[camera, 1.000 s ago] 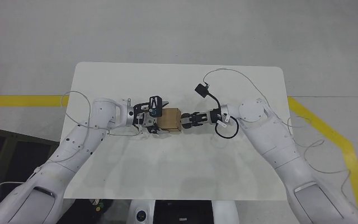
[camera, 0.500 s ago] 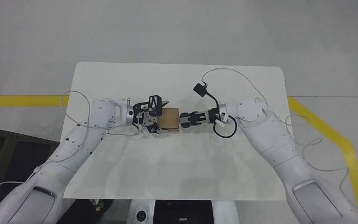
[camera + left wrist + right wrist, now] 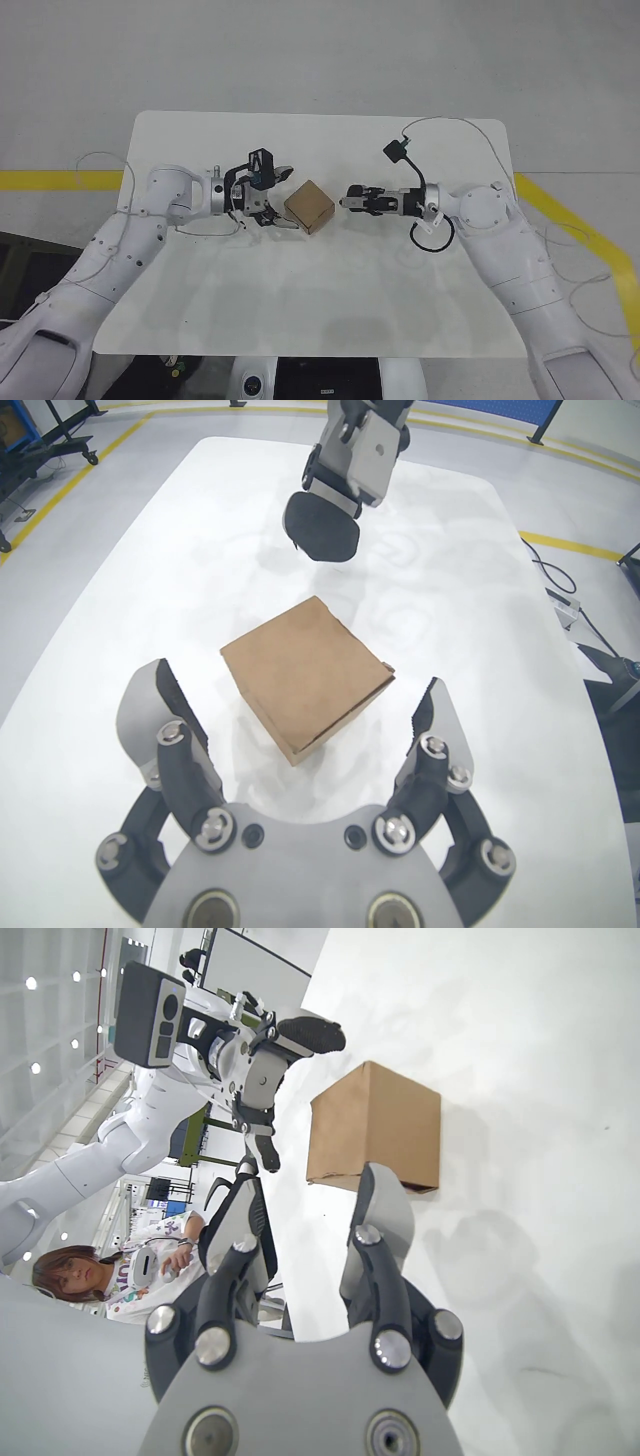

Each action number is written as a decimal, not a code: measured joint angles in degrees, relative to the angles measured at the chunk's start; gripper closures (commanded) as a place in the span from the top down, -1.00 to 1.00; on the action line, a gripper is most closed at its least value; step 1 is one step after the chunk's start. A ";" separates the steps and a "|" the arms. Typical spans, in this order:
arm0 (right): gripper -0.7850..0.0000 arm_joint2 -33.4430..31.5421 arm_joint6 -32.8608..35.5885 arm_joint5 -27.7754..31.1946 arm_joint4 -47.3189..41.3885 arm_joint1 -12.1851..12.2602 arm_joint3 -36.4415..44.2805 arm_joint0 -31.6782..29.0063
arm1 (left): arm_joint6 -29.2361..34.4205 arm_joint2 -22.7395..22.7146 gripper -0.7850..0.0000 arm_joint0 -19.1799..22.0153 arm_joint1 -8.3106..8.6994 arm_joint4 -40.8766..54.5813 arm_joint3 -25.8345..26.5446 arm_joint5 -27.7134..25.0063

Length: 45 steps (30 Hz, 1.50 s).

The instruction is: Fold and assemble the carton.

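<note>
I count one carton, two grippers, one table. Carton sits closed as cube near table middle, turned askew to table edges, between both grippers, touching neither. Left gripper just beside carton, fingers spread wide, gripping nothing. Right gripper near carton's other side, fingers parted by narrower gap, gripping nothing. I see one flap seam along carton's top edge.

place: looks like a robot lab or test hall to me | floor: smooth grey floor, yellow tape lines around my white table | around: black wheeled stand, blue panel, loose cable | overhead: grid ceiling with round lights
</note>
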<state>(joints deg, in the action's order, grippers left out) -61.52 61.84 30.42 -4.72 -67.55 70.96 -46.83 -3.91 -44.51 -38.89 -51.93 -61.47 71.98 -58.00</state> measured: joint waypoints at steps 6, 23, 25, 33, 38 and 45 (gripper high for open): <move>1.00 -1.59 -4.42 8.85 3.26 0.44 -0.91 -0.19 | 3.77 -1.60 1.00 2.40 1.09 9.35 -2.46 0.02; 1.00 -10.85 -24.22 20.82 28.46 2.69 1.81 -1.07 | 9.43 -4.76 1.00 6.92 -0.75 16.77 -10.35 9.51; 1.00 -12.67 -25.93 20.13 31.00 3.11 3.56 -1.83 | 8.94 -5.29 1.00 7.45 -0.81 15.85 -10.71 10.16; 1.00 -20.43 -32.21 16.71 39.86 4.79 12.01 -6.26 | 7.63 -7.76 1.00 8.79 -0.84 13.84 -12.08 10.98; 1.00 -23.29 -33.81 16.14 41.03 5.47 15.22 -7.53 | 8.19 -8.71 1.00 9.16 -0.97 14.03 -12.54 10.91; 1.00 -23.66 -36.47 15.27 42.44 5.76 16.21 -8.36 | 7.59 -10.59 1.00 9.36 -0.90 14.41 -12.57 10.28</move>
<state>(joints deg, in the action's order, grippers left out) -85.18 25.37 45.69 37.72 -61.79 87.17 -55.18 3.68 -55.10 -29.52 -52.83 -47.06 59.41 -47.72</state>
